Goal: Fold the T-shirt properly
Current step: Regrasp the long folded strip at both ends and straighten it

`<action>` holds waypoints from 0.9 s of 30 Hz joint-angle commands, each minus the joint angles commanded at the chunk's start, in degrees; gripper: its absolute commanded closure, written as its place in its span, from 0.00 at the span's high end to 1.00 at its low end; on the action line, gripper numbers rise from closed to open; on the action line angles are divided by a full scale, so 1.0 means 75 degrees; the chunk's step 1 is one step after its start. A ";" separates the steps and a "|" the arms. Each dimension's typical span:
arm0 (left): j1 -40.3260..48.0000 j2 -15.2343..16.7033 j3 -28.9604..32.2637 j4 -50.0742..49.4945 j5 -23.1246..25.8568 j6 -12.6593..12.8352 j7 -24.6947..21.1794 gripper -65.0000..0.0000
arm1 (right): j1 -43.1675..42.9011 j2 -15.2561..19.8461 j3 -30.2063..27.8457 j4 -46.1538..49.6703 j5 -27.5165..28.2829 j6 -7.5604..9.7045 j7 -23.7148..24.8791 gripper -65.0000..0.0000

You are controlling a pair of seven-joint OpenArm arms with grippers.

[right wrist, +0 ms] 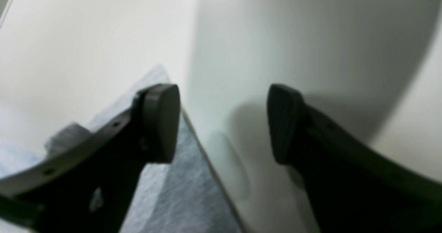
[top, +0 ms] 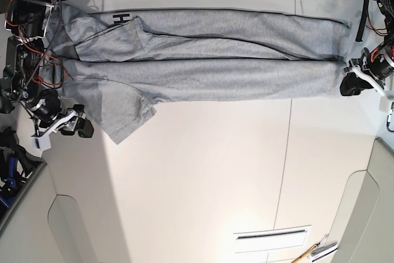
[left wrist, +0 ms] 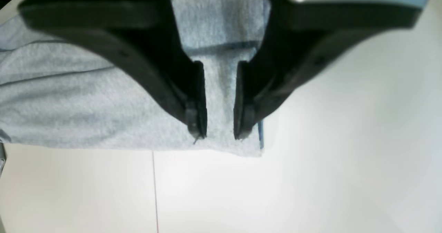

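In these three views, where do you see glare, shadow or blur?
Base view: a bright glare spot on the table, low in the picture; the grey T-shirt looks fairly sharp. Right wrist view: soft shadows on the tabletop, and the pincer looks blurred. Left wrist view: metallic shine at the top, slightly soft.

Partial "H" lettering, grey T-shirt (top: 203, 78)

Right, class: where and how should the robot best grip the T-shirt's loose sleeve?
I'd pinch the outer edge of the sleeve on the T-shirt, coming from the base view's bottom side: it sticks out flat past the body, its end facing that way over bare table.
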 joint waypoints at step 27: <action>0.0000 0.0332 0.0000 0.0000 0.0105 0.0000 0.0026 0.28 | -0.0064 -0.1011 -0.0810 0.0061 0.0347 0.0061 -0.0898 0.04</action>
